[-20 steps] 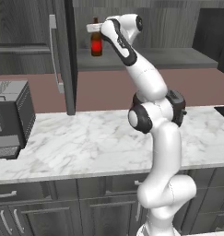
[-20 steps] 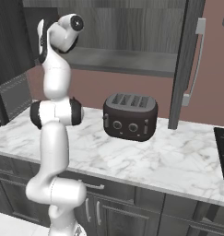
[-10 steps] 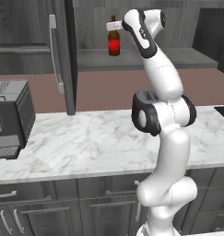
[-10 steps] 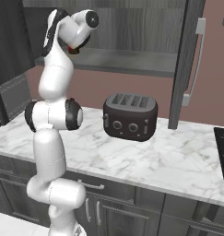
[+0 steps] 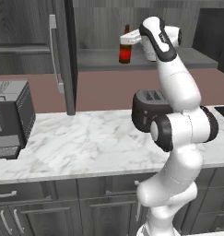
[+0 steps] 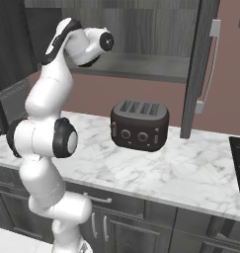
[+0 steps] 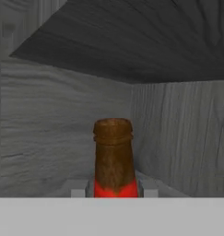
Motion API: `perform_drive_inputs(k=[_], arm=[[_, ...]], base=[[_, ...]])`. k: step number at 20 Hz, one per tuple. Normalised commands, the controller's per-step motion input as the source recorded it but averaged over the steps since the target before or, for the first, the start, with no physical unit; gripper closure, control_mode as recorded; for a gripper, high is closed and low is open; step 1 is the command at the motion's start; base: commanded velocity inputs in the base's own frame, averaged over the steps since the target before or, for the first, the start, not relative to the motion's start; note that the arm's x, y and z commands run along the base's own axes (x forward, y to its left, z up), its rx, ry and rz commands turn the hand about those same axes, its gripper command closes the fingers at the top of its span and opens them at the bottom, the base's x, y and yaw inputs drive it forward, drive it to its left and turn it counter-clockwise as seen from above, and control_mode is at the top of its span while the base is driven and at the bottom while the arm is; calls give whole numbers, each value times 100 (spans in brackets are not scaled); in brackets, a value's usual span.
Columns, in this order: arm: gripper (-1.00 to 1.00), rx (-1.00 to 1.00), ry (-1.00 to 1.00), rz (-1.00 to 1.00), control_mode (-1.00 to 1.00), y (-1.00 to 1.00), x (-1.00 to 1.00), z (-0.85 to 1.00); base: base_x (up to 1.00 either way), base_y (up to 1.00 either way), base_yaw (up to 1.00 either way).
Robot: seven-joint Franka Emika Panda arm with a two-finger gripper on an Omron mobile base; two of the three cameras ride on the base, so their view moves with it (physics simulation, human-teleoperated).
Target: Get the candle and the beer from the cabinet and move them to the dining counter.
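We take the toaster (image 5: 152, 102) as our landmark, standing on the marble worktop (image 5: 85, 143) against the reddish wall.

Far to its left in the left base view, a dark boxy appliance (image 5: 9, 117) sits at the worktop's left end. Between that appliance and the toaster the marble lies bare, giving broad room for movement out to the front edge, under which we see dark drawer fronts (image 5: 35, 212).

Above and left of the toaster, the cabinet (image 5: 104, 32) stands open; its door (image 5: 65, 55) swings out toward us, edge-on, with a long silver bar handle (image 5: 54, 53) on it. The door's lower edge hangs over the worktop's rear, narrowing the space on that side. The cabinet shelf (image 5: 132, 60) runs above the toaster, its front lip a clear edge.

Above the toaster and a little to its left, the beer (image 5: 126, 48) is upright in front of the open cabinet, its base near the level of the shelf lip; we cannot tell whether it touches the shelf. The tool (image 5: 132, 40) meets it from the right at the neck. In the hand view, the brown neck (image 7: 113, 152) and red label rise between two pale fingers (image 7: 148, 191), the jaws drawn in narrow and pinching the bottle, with the cabinet's grey wood-grain walls behind.

In the right base view, to the right of the toaster, the second cabinet door (image 6: 203, 64) hangs open, and a dark cooktop (image 6: 239, 165) lies at the worktop's right end.
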Motion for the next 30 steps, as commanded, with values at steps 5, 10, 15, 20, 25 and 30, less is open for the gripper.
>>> perform_drive_inputs(k=[5, 10, 15, 20, 25, 30], arm=[[100, 0, -6, -14, -100, -27, -97, 2], [100, 0, 0, -20, -100, -28, -99, 23], [100, 0, 0, -19, -100, -36, -99, 32], [100, 0, 1, -19, -100, -46, -100, 28], [100, 2, 9, -15, -100, -42, -100, 10], [100, 2, 6, -9, -100, -15, -92, -7]], base=[[0, 0, 0], [0, 0, 0], [0, 0, 0], [0, 0, 0], [0, 0, 0], [0, 0, 0]])
